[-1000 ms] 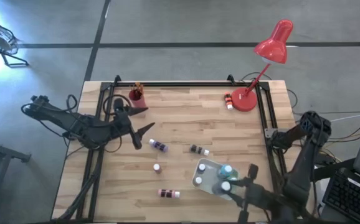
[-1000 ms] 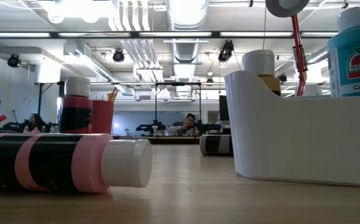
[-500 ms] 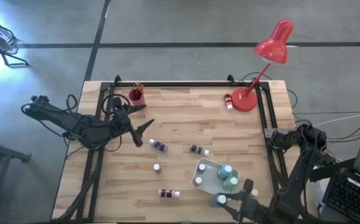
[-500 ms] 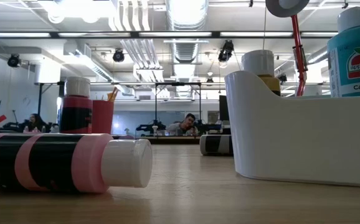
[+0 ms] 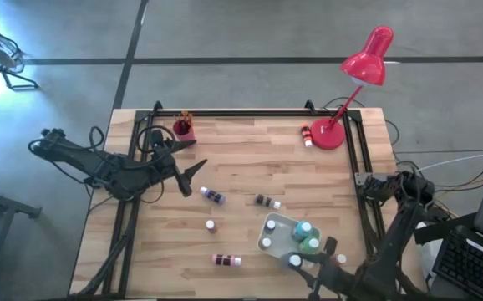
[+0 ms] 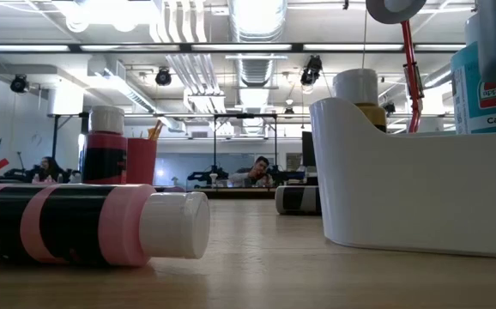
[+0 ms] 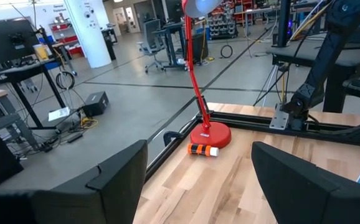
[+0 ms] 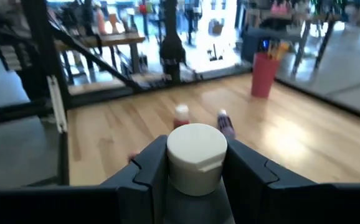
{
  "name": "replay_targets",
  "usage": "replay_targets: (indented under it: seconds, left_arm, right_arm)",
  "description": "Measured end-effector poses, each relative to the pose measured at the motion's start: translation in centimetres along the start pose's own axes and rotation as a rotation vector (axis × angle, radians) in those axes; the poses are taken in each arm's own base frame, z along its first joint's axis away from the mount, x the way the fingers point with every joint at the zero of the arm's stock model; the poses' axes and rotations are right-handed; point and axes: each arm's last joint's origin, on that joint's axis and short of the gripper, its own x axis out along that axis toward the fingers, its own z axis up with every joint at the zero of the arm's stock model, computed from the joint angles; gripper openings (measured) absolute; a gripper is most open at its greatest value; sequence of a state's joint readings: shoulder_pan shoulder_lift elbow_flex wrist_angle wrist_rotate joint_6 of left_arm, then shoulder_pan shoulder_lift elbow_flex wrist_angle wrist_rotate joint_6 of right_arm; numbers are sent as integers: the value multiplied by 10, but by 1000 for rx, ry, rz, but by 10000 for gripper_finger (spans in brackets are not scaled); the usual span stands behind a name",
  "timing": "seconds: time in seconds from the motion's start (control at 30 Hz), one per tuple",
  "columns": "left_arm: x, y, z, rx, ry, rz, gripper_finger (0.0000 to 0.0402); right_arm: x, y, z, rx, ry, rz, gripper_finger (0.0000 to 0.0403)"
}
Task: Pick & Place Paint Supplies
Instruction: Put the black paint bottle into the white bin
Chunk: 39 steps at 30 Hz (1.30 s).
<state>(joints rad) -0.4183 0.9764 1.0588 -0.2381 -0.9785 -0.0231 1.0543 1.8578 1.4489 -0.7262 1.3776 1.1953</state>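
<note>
**Right gripper holds a white-capped bottle at the near table edge**

Nearest, the right gripper point(image 5: 302, 266) has its jaws clenched on a small paint bottle point(image 8: 197, 155) with a white cap, just beside the white caddy point(image 5: 272, 226). Four bottles stand in the caddy: a teal one point(image 5: 303, 229) whose label reads partly "MATTE" and "Carib", a green one point(image 5: 311, 244), and two showing only their white caps point(image 5: 266, 243).

More bottles are on the bare table point(image 5: 250, 159): a pink-and-black striped one point(image 5: 226, 260) lying near the front, an upright one point(image 5: 211, 225), a purple one point(image 5: 214, 196) and a dark one point(image 5: 266, 201), both lying.

The left gripper point(image 5: 193, 174) hovers at mid-table, jaws released and empty.

Farthest, a red cup of brushes point(image 5: 183, 127), an orange bottle point(image 7: 203, 150) lying against the red desk lamp point(image 5: 352, 84).
</note>
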Motion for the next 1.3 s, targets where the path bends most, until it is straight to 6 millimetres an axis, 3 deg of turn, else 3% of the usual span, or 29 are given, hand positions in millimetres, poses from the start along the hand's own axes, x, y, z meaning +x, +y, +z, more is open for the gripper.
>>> replay_targets:
  seconds: [0.2, 1.3]
  left_arm:
    - [0, 0, 0, 1, 1, 0, 291]
    - [0, 0, 0, -3, 0, 0, 291]
  right_arm:
    - [8, -10, -8, 16, 60, -33, 113]
    - [4, -39, -34, 37, 129, -93, 113]
